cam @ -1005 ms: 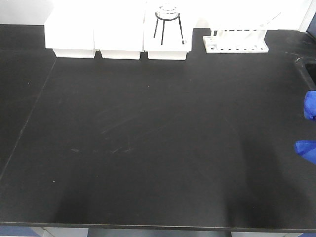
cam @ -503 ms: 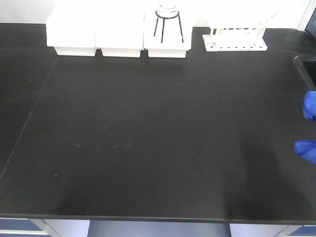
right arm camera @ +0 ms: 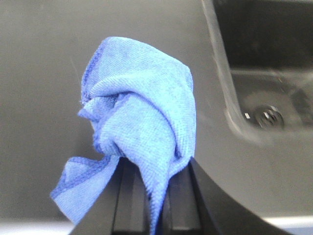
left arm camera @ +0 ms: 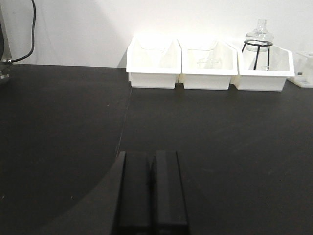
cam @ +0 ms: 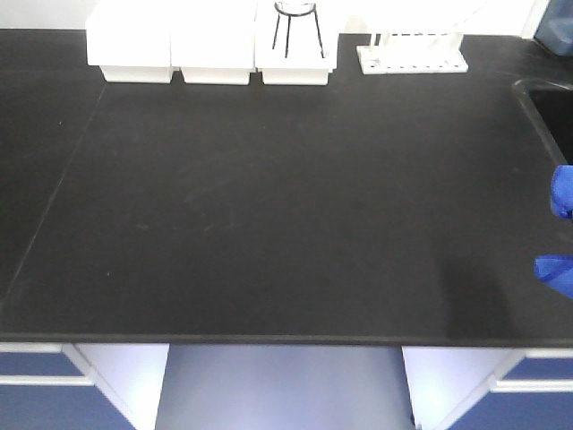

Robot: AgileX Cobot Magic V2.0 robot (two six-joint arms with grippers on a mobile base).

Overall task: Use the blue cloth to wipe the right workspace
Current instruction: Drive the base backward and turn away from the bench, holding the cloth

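Note:
The blue cloth (right arm camera: 142,117) is bunched up and pinched in my right gripper (right arm camera: 155,171), which is shut on it; a hemmed corner hangs to the left. In the front view only two bits of the cloth (cam: 562,193) show, at the right edge above a black benchtop (cam: 269,197) that carries white boxes. My left gripper (left arm camera: 151,155) is shut with nothing in it, well above the same benchtop (left arm camera: 220,147). The right workspace is out of view.
White boxes (cam: 215,45), a wire tripod with a flask (cam: 295,31) and a white rack (cam: 412,55) line the back. A sink (cam: 548,116) lies at the right, close beside the cloth (right arm camera: 264,73). The bench's front edge (cam: 269,340) shows, with cabinets below.
The whole view has pulled back from the bench: the boxes slid up the frame, and the front edge and cabinets came into sight. The cloth keeps its place at the right edge.

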